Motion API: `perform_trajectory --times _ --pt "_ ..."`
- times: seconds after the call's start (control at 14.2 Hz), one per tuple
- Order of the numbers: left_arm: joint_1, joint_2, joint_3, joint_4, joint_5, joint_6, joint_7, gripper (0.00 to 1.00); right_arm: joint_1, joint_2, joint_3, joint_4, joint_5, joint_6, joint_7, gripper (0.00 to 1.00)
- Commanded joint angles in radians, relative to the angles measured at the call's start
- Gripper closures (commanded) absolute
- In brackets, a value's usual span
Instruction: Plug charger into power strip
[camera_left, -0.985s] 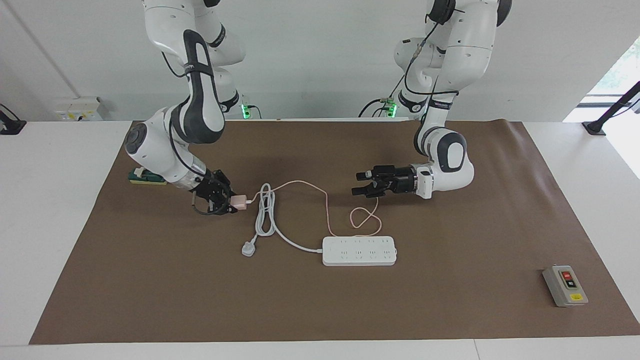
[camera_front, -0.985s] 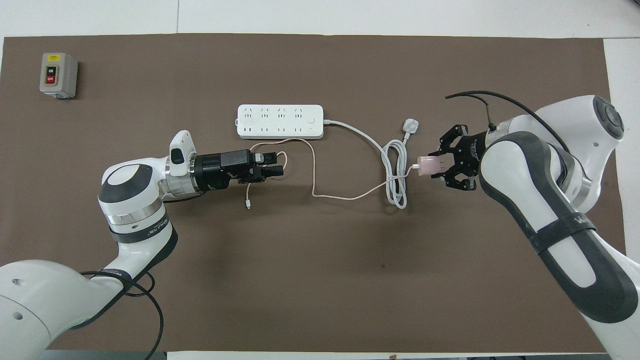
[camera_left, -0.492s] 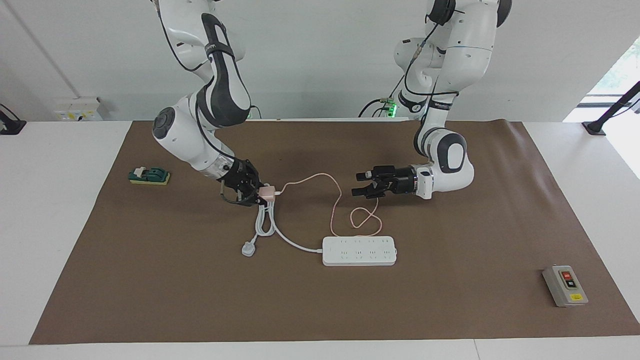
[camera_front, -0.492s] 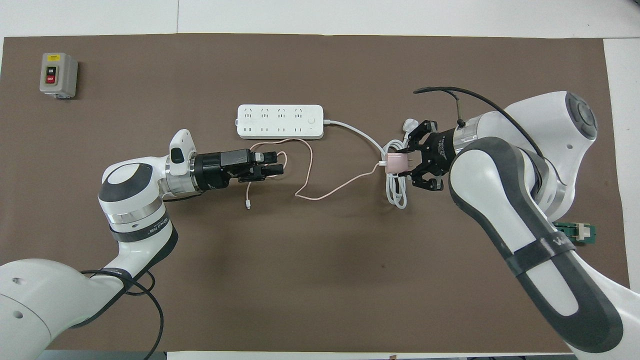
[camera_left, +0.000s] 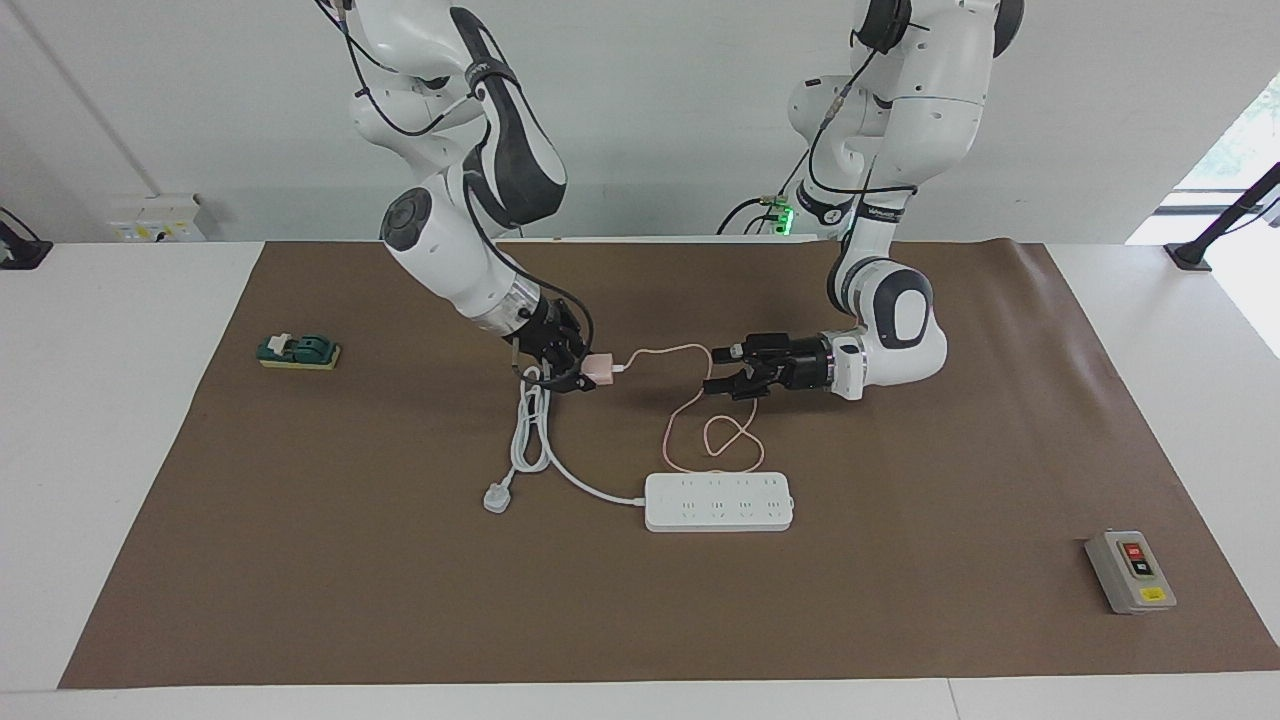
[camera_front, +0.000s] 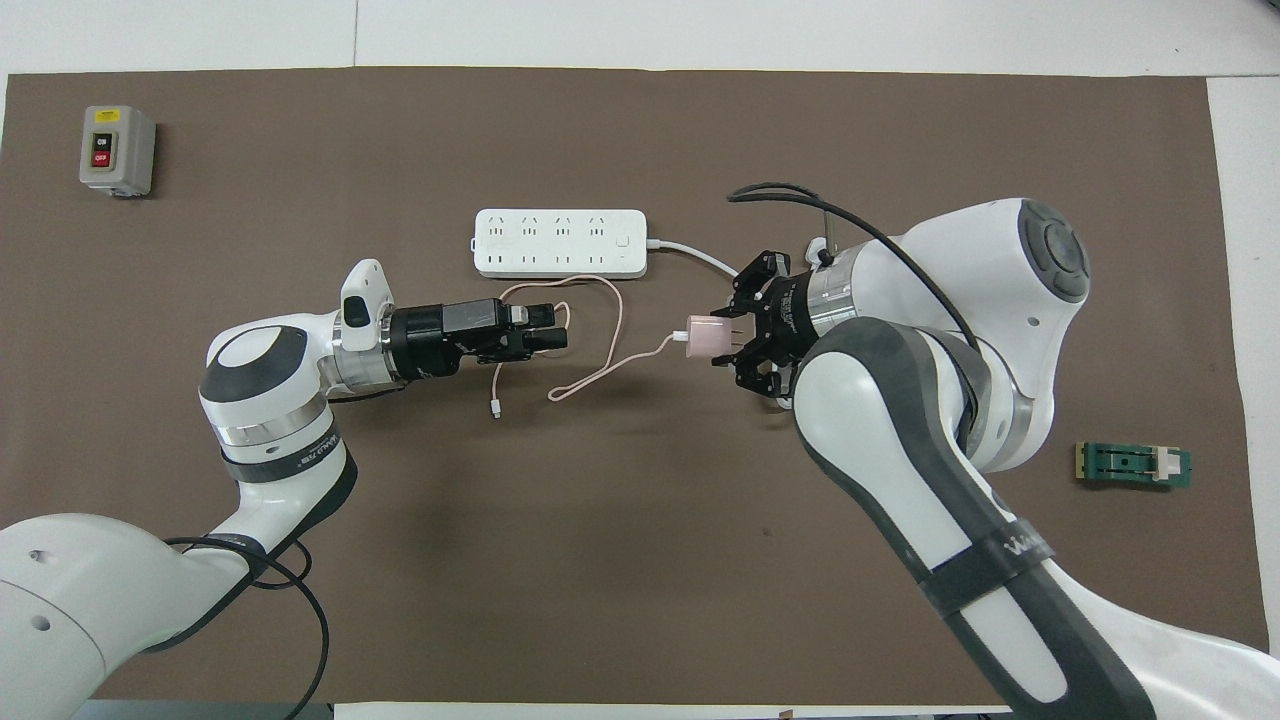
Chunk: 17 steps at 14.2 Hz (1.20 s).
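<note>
Since a second ago the right hand (camera_left: 583, 372) has carried the charger (camera_left: 598, 369) from the right arm's end toward the middle, over the coiled white cord (camera_left: 530, 430); it grips the pink cube. The left hand (camera_left: 722, 368) hovers open over the pink cable (camera_left: 700, 430). One power strip (camera_left: 719, 501) lies farther out on the tabletop (camera_left: 900, 640). One grey switch box (camera_front: 117, 150) reads ON and OFF.

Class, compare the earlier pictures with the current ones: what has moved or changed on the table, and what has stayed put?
The right gripper, shut on the charger, has carried it toward the left arm's end of the table, dragging the pink cable along and uncovering the green block. The left gripper waited open over the cable; the power strip and grey switch box stayed put.
</note>
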Motion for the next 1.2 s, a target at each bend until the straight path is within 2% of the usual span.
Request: perform_trajectory --times 0.0,0.21,0.56,0.91,1.13 --pt "-0.012 0.017 0.013 0.016 -0.019 -0.006 0.033 0.0 0.055 0.032 -0.002 0.047 -0.003 0.011 0.066 1.0" --pt "-0.014 0.017 0.016 0.016 -0.017 0.011 0.052 0.0 0.096 0.088 -0.002 0.114 -0.052 0.009 0.126 1.0" --pt "-0.017 -0.004 0.016 0.007 -0.011 0.06 0.055 0.0 0.093 0.203 -0.004 0.257 -0.085 -0.03 0.151 1.0" --pt "-0.026 -0.035 0.015 -0.016 -0.008 0.092 0.057 0.0 0.093 0.262 -0.002 0.34 -0.141 -0.034 0.203 1.0" --pt "-0.038 -0.027 0.013 -0.013 -0.008 0.103 0.07 0.0 0.099 0.267 -0.002 0.341 -0.142 -0.03 0.215 1.0"
